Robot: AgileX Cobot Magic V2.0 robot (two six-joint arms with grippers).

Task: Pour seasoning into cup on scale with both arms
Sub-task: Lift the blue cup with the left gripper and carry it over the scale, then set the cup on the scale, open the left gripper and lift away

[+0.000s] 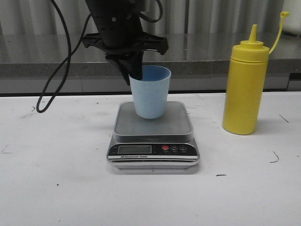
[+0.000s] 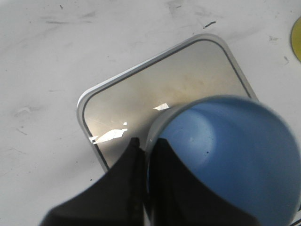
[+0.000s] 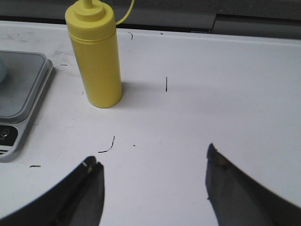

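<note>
The left gripper (image 1: 135, 73) comes down from above and pinches the rim of the light blue cup (image 1: 150, 92), one finger inside the wall and one outside, as the left wrist view (image 2: 145, 160) shows. The cup (image 2: 225, 160) hangs directly under this claw, over the grey platform of the kitchen scale (image 1: 154, 136); its base is at the platform, but I cannot tell if it touches it. The right gripper (image 3: 153, 162) has its fingers spread wide and holds nothing above the white table (image 3: 211, 94). The yellow squeeze bottle (image 3: 96, 56) stands upright ahead of this open claw, well apart from it, just beside the scale (image 3: 21, 94). The bottle (image 1: 245, 84) carries its nozzle and thin strap on top.
</note>
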